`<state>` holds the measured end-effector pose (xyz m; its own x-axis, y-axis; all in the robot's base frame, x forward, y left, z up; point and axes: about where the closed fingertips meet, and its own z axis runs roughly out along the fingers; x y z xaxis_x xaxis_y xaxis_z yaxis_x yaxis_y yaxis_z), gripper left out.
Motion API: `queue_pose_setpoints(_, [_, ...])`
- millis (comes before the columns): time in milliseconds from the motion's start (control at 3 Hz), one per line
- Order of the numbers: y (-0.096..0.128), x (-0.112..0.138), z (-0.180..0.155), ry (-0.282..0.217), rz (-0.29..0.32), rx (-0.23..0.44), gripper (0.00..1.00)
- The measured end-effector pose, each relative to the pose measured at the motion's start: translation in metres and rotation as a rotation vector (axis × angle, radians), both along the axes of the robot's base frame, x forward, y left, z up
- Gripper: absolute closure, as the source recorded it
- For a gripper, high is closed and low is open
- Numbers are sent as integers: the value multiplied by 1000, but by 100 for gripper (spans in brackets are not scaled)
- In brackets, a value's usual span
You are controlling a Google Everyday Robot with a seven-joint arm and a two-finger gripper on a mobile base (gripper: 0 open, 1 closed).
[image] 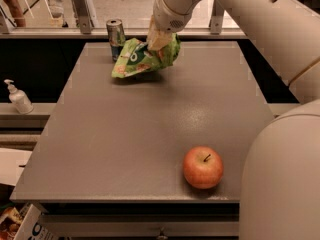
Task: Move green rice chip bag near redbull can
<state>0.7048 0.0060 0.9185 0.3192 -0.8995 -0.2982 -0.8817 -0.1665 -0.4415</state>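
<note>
Green rice chip bag (142,59): far on bench (150,124), left of centre, just right of redbull can (116,34); contact not discernible. Clamped at upper right corner by pincer (159,39), descending from above. Red apple (203,167): near right. White pump bottle (18,97): off bench, left.

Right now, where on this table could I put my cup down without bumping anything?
The wide middle of the table, between the green rice chip bag and the apple, is bare, and so is the front left corner. The back is crowded: redbull can, bag, and the claw gripping the bag.
</note>
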Motion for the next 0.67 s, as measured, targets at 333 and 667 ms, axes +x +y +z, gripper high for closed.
queue_pose_setpoints(333, [8, 1, -4, 3, 10, -1, 100])
queue_pose_setpoints(667, [15, 1, -7, 8, 19, -1, 100])
